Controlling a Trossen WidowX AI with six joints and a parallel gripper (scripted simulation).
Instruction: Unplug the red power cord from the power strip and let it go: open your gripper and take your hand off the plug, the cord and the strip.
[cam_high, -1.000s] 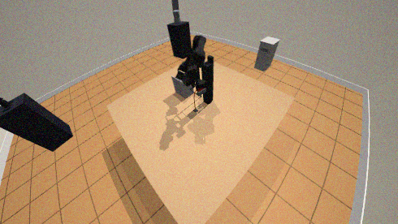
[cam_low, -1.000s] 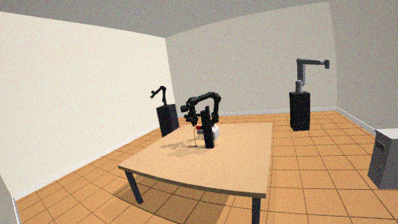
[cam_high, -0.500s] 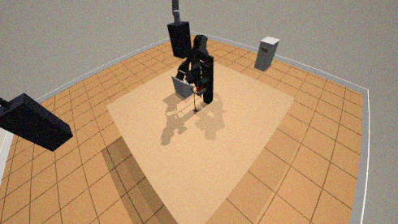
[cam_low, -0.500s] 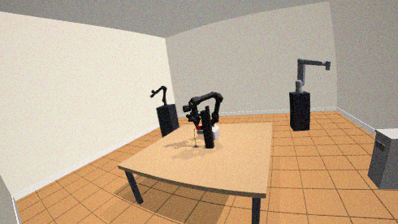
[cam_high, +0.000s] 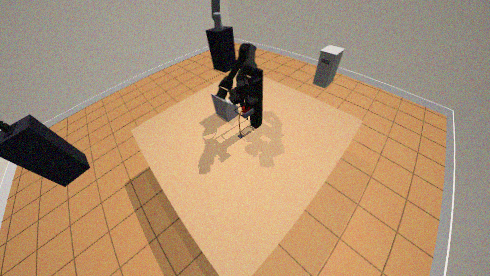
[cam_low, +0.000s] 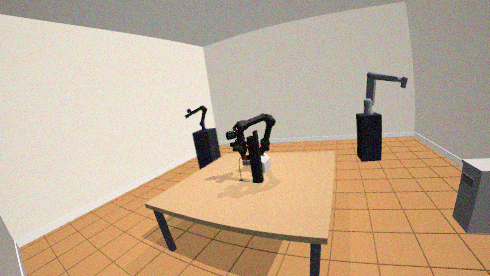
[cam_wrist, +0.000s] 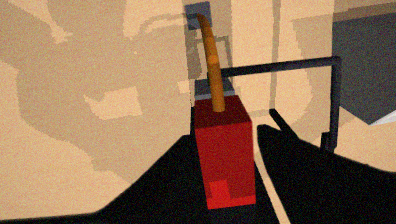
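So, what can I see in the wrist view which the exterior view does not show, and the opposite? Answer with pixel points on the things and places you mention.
Only the wrist view: the orange cord (cam_wrist: 214, 65) (cam_low: 240, 170) clearly meeting the end of the red plug (cam_wrist: 223, 160) (cam_low: 245, 158), and a narrow gap beside the plug toward one finger.

Only the exterior view: a second black arm (cam_low: 203, 117) and a gray arm (cam_low: 370, 90), each on a black pedestal, the gray cabinet (cam_low: 477, 200) and the table legs (cam_low: 165, 230).

Both: the plug, the cord, the gripper (cam_wrist: 224, 138) (cam_low: 243, 152) and the tabletop (cam_wrist: 40, 150) (cam_low: 280, 215).
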